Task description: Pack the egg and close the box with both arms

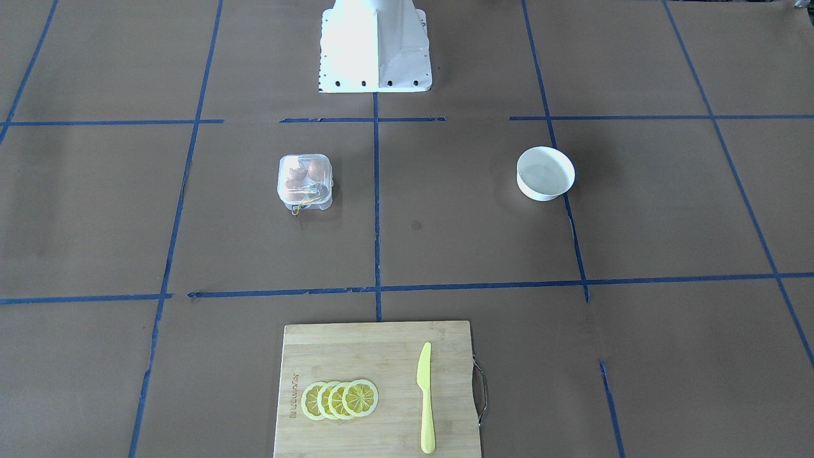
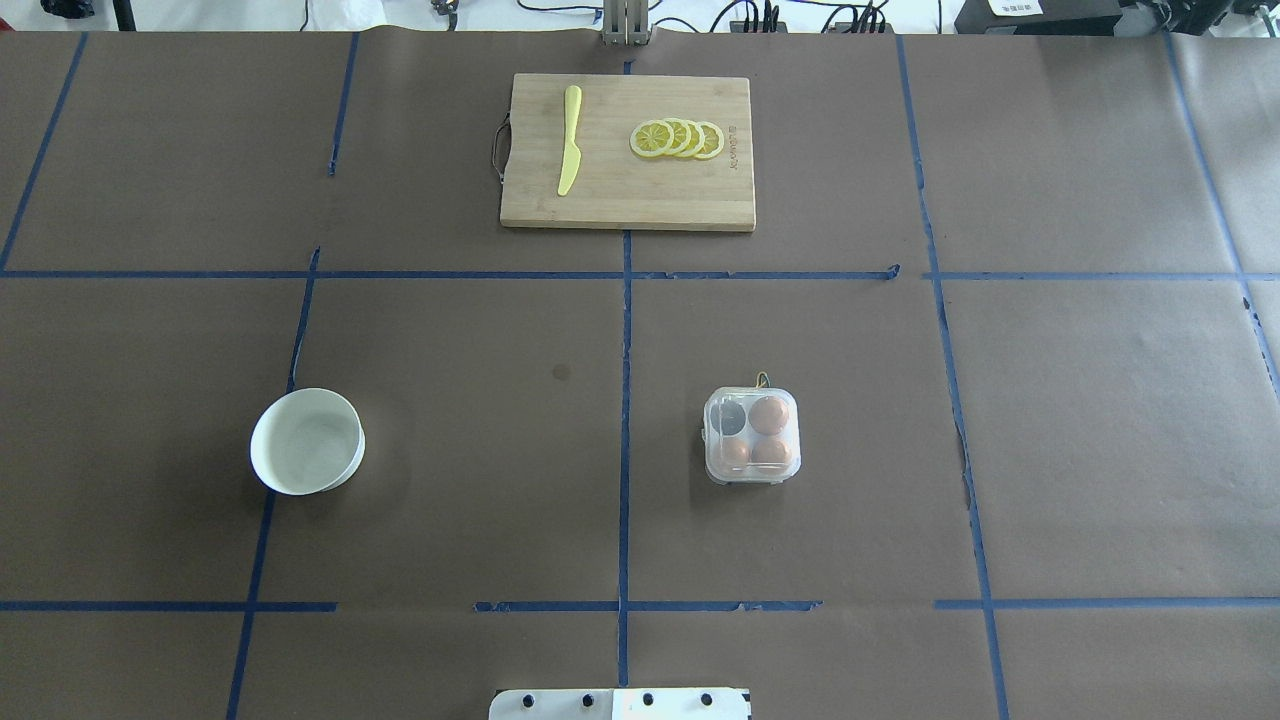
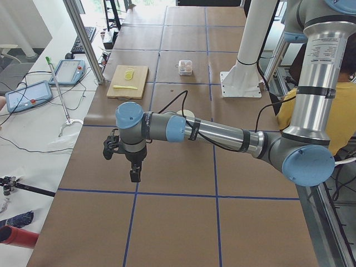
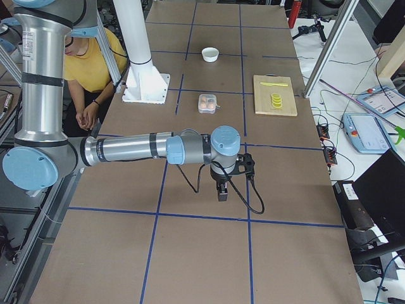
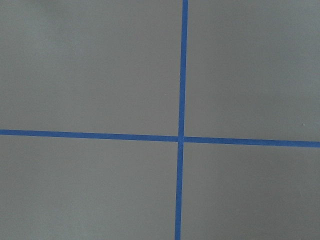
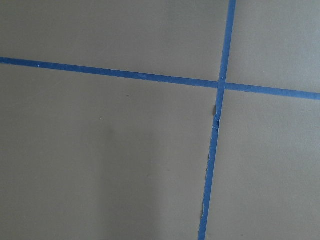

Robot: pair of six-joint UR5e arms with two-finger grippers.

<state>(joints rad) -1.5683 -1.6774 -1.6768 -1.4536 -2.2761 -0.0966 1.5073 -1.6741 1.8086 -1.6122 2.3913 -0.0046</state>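
The clear box [image 2: 752, 437] stands on the table right of centre, and also shows in the front view [image 1: 305, 181]. Its lid looks folded down over the cells. Three brown-orange eggs lie inside, such as one egg [image 2: 769, 414]; I cannot tell which is the duller one. The fourth cell [image 2: 733, 419] looks dark and empty. A yellow band [image 1: 304, 203] hangs at the box's far edge. My left gripper [image 3: 123, 162] and right gripper [image 4: 233, 180] hover over bare table at opposite ends, far from the box. I cannot tell whether they are open or shut.
A white bowl [image 2: 307, 441] stands empty at the left. A wooden cutting board [image 2: 628, 195] at the far edge carries lemon slices [image 2: 678, 138] and a yellow knife [image 2: 570, 138]. The white pedestal [image 1: 375, 51] stands at the near edge. Both wrist views show only brown paper and blue tape.
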